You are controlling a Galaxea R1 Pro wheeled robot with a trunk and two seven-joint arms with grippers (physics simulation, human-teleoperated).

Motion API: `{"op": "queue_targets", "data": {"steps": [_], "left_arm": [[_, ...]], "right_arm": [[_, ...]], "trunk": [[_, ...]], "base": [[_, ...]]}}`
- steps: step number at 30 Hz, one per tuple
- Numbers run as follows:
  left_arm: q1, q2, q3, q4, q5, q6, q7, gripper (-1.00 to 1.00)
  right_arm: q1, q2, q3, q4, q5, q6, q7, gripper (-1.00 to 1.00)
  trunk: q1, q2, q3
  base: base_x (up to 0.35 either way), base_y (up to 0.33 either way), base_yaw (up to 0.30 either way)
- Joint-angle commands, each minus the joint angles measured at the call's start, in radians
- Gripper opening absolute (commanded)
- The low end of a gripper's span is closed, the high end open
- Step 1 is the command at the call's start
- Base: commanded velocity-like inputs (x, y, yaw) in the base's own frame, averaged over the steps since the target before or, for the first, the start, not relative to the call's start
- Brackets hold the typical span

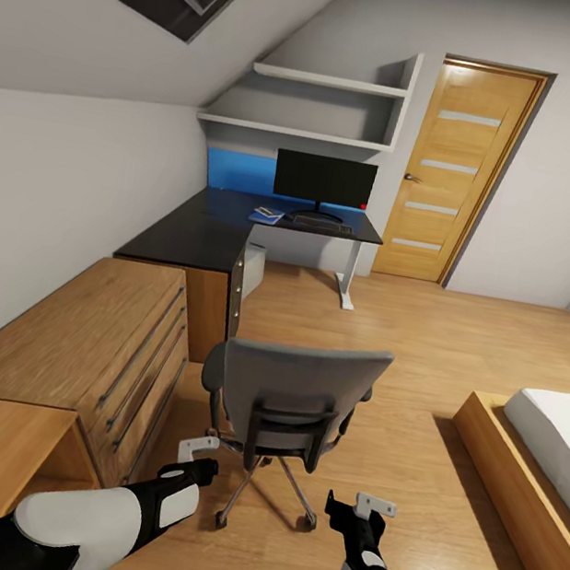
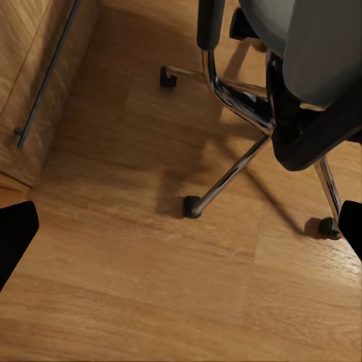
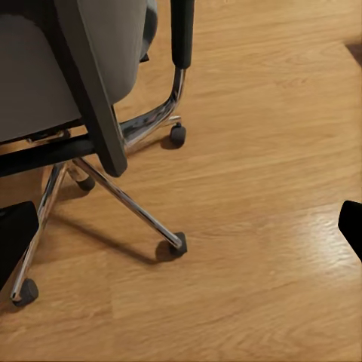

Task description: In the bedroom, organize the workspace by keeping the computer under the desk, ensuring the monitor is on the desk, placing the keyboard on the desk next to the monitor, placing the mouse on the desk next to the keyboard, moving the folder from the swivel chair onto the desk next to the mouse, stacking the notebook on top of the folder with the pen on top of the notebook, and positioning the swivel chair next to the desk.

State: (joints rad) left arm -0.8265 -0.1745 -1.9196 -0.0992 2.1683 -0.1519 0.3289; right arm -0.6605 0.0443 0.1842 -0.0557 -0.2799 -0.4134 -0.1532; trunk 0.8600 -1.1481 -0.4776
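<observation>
The swivel chair point(image 1: 288, 398) stands on the wood floor with its grey back toward me, hiding the seat. Both grippers hang low behind it, apart from it. My left gripper point(image 1: 198, 457) point(image 2: 181, 234) is open near the chrome base point(image 2: 226, 177). My right gripper point(image 1: 356, 508) point(image 3: 183, 230) is open too, beside a caster point(image 3: 178, 243). Farther off, the black desk point(image 1: 210, 234) carries the monitor point(image 1: 324, 180), the keyboard point(image 1: 322, 224) and the blue folder point(image 1: 266, 215), with something small on the folder that I cannot make out. The grey computer point(image 1: 253, 268) sits under the desk.
Light wood cabinets point(image 1: 104, 356) with long handles line the left wall, close to the chair. A low bed point(image 1: 547, 443) is at the right. A wooden door point(image 1: 454, 175) and wall shelves point(image 1: 326, 105) lie beyond the desk. Open floor runs between chair and desk.
</observation>
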Motion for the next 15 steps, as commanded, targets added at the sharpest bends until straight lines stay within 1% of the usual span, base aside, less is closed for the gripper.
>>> {"op": "queue_targets", "data": {"steps": [1,4,8,15], "left_arm": [[-0.001,0.000,-0.009,-0.003,0.008,-0.004,0.005,1.00],[-0.001,0.000,-0.009,-0.020,0.008,-0.002,0.004,1.00],[-0.001,0.000,-0.010,-0.065,0.002,-0.001,0.003,1.00],[-0.001,0.000,-0.011,-0.088,-0.001,0.000,0.002,1.00]], "right_arm": [[-0.001,0.001,0.009,0.001,-0.007,-0.003,-0.004,1.00],[-0.001,0.001,0.010,0.001,-0.005,-0.003,-0.005,1.00],[-0.001,0.000,0.014,0.003,0.000,-0.001,-0.005,1.00],[-0.001,-0.001,0.027,0.004,0.012,0.002,0.001,1.00]], "trunk": [[0.004,-0.008,-0.004],[0.015,-0.029,-0.014],[0.031,-0.057,-0.026],[0.058,-0.106,-0.048]], "base": [[0.000,0.000,0.000],[0.000,0.000,0.000],[0.000,0.000,0.000],[0.000,0.000,0.000]]}}
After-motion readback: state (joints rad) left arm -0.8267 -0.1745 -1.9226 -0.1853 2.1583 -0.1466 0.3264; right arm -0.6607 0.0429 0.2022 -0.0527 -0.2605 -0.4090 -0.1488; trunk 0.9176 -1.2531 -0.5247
